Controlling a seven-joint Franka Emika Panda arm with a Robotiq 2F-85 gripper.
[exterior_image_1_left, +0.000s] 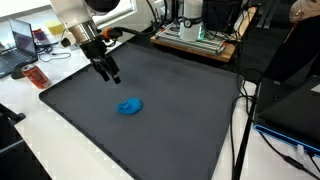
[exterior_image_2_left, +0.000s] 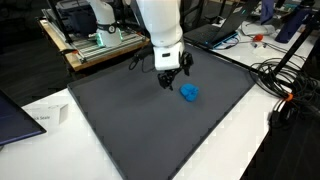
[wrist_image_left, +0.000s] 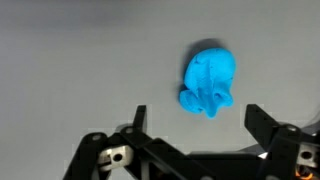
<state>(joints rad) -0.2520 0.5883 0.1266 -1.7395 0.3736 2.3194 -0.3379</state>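
Note:
A small crumpled blue object, like a soft toy or cloth (exterior_image_1_left: 130, 106), lies on the dark grey mat (exterior_image_1_left: 170, 120); it also shows in an exterior view (exterior_image_2_left: 189, 93) and in the wrist view (wrist_image_left: 209, 80). My gripper (exterior_image_1_left: 110, 73) hangs above the mat, up and to one side of the blue object, with its fingers spread and nothing between them. In an exterior view the gripper (exterior_image_2_left: 172, 77) is just beside the blue object. In the wrist view the two black fingertips (wrist_image_left: 198, 118) stand wide apart, below the blue object, not touching it.
The mat (exterior_image_2_left: 130, 120) covers a white table. A laptop (exterior_image_1_left: 22, 42) and a red item (exterior_image_1_left: 37, 76) sit past one mat edge. A rack with equipment (exterior_image_1_left: 200, 35) stands behind. Cables (exterior_image_2_left: 285, 85) lie off another edge, and paper (exterior_image_2_left: 45, 115) beside a laptop.

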